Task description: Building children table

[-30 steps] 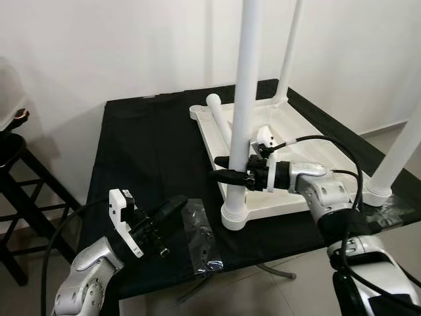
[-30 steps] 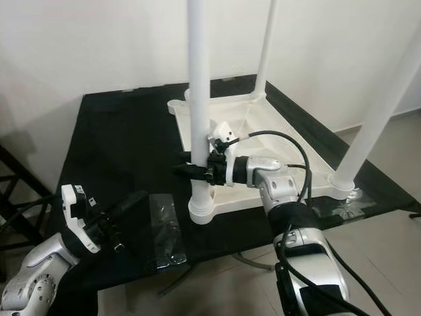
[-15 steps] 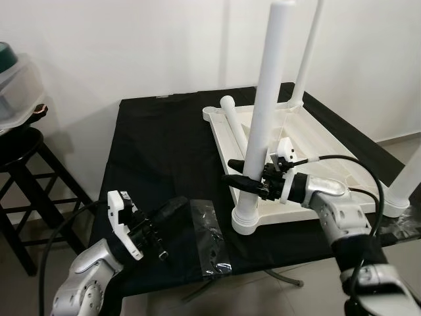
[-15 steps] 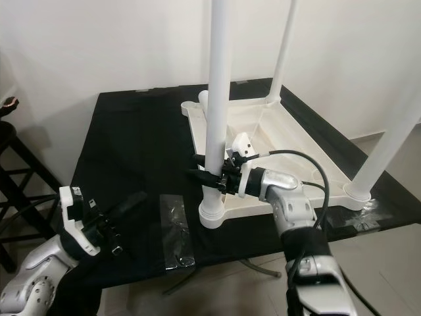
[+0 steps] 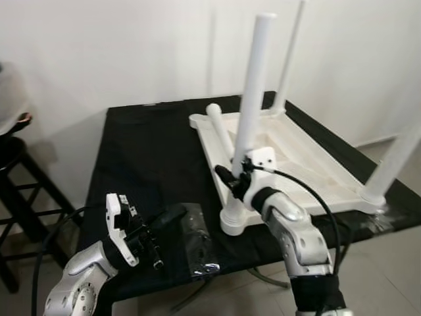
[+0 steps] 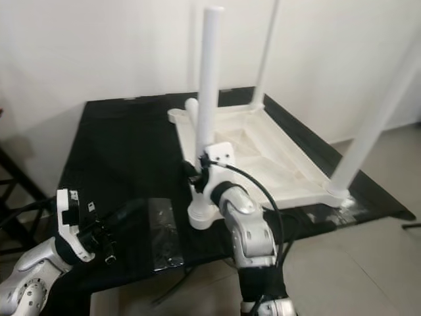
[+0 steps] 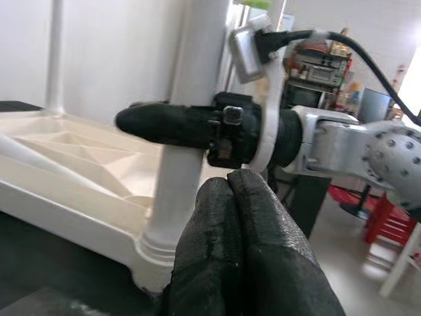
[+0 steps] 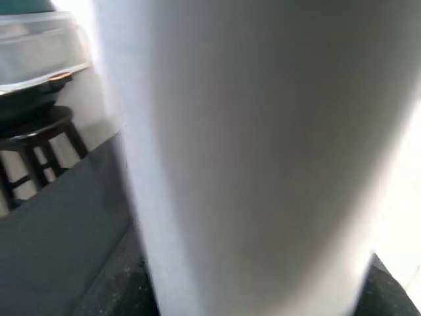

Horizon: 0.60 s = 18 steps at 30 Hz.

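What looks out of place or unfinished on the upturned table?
One white leg lies loose in the upside-down white tabletop instead of standing in a corner socket. Three legs stand upright; the right gripper is at the near one.

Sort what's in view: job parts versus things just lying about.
Job:
upturned white table top
upright leg gripped by the right claw
loose leg lying on the top

Lying about:
clear plastic bag
black stool
left claw, shut, idle
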Available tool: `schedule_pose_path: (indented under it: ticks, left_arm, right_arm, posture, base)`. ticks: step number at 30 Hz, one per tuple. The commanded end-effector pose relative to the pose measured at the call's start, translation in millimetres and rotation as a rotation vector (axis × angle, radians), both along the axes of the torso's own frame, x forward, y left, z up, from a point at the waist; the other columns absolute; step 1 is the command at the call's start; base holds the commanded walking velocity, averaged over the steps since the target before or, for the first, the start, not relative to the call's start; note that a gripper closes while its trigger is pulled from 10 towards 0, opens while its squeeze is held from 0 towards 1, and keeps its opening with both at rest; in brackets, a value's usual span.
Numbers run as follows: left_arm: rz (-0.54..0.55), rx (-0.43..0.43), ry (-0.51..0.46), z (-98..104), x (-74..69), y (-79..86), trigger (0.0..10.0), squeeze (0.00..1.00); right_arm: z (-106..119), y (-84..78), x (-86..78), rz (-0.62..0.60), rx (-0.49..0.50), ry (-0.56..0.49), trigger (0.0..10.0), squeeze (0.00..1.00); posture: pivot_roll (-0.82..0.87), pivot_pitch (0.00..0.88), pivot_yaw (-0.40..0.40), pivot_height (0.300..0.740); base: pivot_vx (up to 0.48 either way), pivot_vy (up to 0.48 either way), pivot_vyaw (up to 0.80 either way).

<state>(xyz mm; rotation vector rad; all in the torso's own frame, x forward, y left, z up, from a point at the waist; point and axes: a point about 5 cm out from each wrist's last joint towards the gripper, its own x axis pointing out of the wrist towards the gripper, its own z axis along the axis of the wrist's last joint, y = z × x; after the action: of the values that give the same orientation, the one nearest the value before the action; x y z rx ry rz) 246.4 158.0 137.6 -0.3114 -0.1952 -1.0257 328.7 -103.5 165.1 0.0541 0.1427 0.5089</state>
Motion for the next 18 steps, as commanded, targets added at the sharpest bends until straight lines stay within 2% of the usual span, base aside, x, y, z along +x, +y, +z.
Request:
schedule_pose_path:
  ticks: [1, 2, 4, 5, 6, 7, 8, 11, 12, 14, 18]
  left_arm:
    - [-0.003, 0.006, 0.003, -0.6, -0.1, 1.6, 10.0, 0.00]
    - [-0.003, 0.005, 0.002, -0.6, 0.0, 1.1, 10.0, 0.00]
    - [-0.003, 0.005, 0.002, -0.6, 0.0, 1.1, 10.0, 0.00]
    - [-0.004, 0.005, 0.002, -0.6, 0.0, 0.9, 10.0, 0.00]
    - [-0.005, 0.005, 0.003, -0.8, 0.2, 0.7, 10.0, 0.00]
    - [-0.005, 0.005, 0.003, -0.8, 0.2, 0.7, 10.0, 0.00]
    - [-0.007, 0.005, 0.004, -0.9, 0.4, 0.4, 10.0, 0.00]
    - [-0.004, 0.003, 0.003, -1.2, 1.5, -0.3, 10.0, 0.00]
    - [-0.004, 0.003, 0.003, -1.2, 1.5, -0.3, 10.0, 0.00]
    - [0.000, 0.002, 0.001, -1.2, 2.1, -0.5, 10.0, 0.00]
    - [0.002, 0.002, 0.001, -1.2, 2.3, -0.5, 10.0, 0.00]
  right_arm:
    - [-19.4, -8.2, 0.4, -0.008, 0.006, 0.126, 10.0, 1.00]
    - [-0.4, -7.3, 5.8, 0.079, 0.040, 0.089, 10.0, 1.00]
    - [-0.4, -7.3, 5.8, 0.079, 0.040, 0.089, 10.0, 1.00]
    - [6.9, -7.4, 7.1, 0.106, 0.049, 0.074, 10.0, 1.00]
    - [19.6, -9.4, 9.2, 0.196, 0.051, 0.027, 10.0, 0.62]
    - [19.6, -9.4, 9.2, 0.196, 0.051, 0.027, 10.0, 0.62]
    - [30.6, -13.0, 10.0, 0.281, 0.045, -0.016, 10.0, 0.00]
    - [44.7, -28.1, 12.0, 0.501, -0.049, -0.088, 10.0, 0.00]
    - [44.7, -28.1, 12.0, 0.501, -0.049, -0.088, 10.0, 0.00]
    - [45.0, -32.4, 13.2, 0.590, -0.086, -0.084, 10.0, 0.00]
    - [44.7, -33.5, 13.8, 0.622, -0.095, -0.077, 10.0, 0.00]
  posture:
    - [-0.01, 0.000, 0.003, 0.740]
    - [-0.01, 0.000, 0.003, 0.740]
    - [-0.01, 0.000, 0.003, 0.740]
    - [-0.01, 0.000, 0.003, 0.740]
    - [-0.01, 0.000, 0.002, 0.740]
    - [-0.01, 0.000, 0.002, 0.740]
    - [-0.01, 0.000, 0.001, 0.740]
    - [0.00, 0.000, -0.004, 0.740]
    - [0.00, 0.000, -0.004, 0.740]
    - [0.00, 0.000, -0.004, 0.740]
    - [0.00, 0.000, -0.004, 0.740]
  base:
    - [0.000, 0.000, 0.00]
    - [0.000, 0.000, 0.00]
    - [0.000, 0.000, 0.00]
    - [0.000, 0.000, 0.00]
    - [0.000, 0.000, 0.00]
    - [0.000, 0.000, 0.00]
    - [0.000, 0.000, 0.00]
    - [0.000, 0.000, 0.00]
    - [0.000, 0.000, 0.00]
    - [0.000, 0.000, 0.00]
    - [0.000, 0.000, 0.00]
